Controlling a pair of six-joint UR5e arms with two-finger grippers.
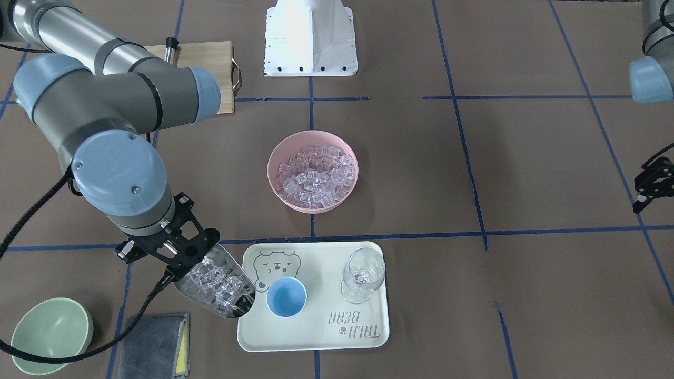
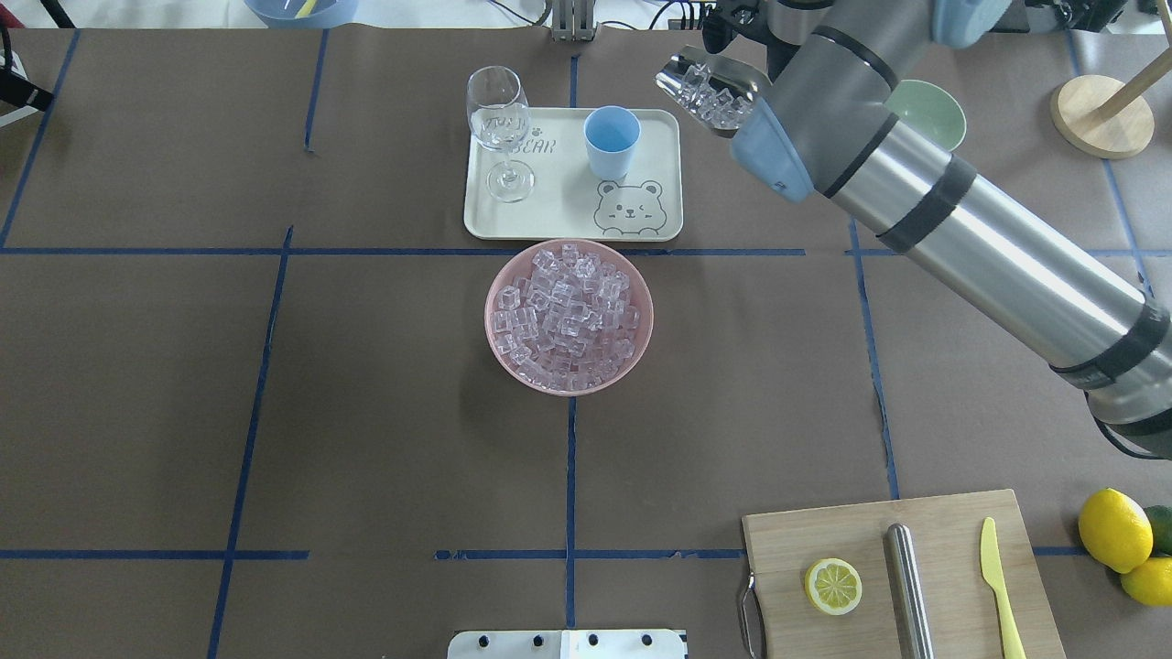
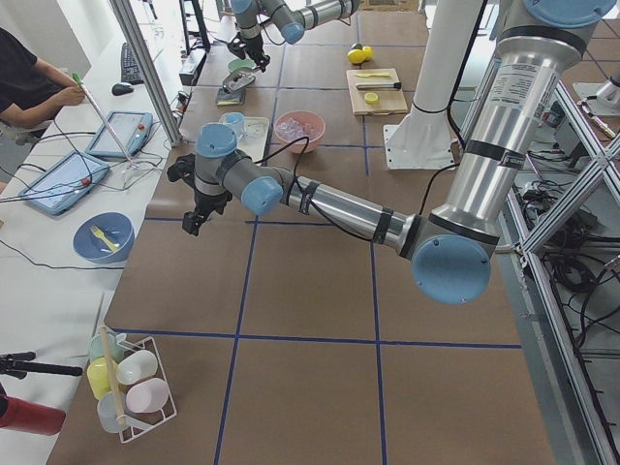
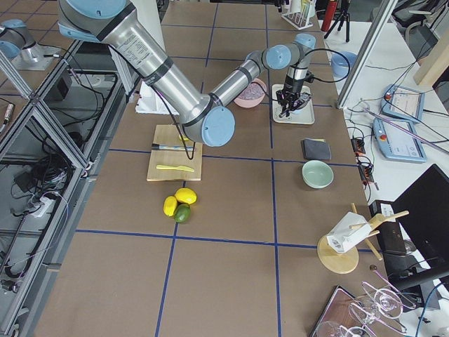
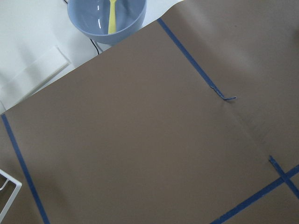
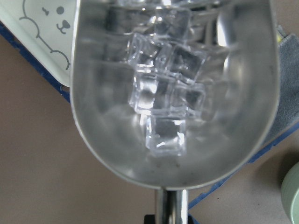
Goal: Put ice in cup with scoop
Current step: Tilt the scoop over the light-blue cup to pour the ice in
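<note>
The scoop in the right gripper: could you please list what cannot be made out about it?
- Handle of the scoop: hidden under the right gripper in the front view, cut off by the bottom edge in the right wrist view.
- Its rear: behind the right arm in the overhead view.
- Ice count: cubes overlap.

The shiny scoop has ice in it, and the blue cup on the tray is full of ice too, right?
Not quite. The scoop holds ice, but the blue cup on the tray is empty; the exterior front-facing view shows its bare inside.
</note>
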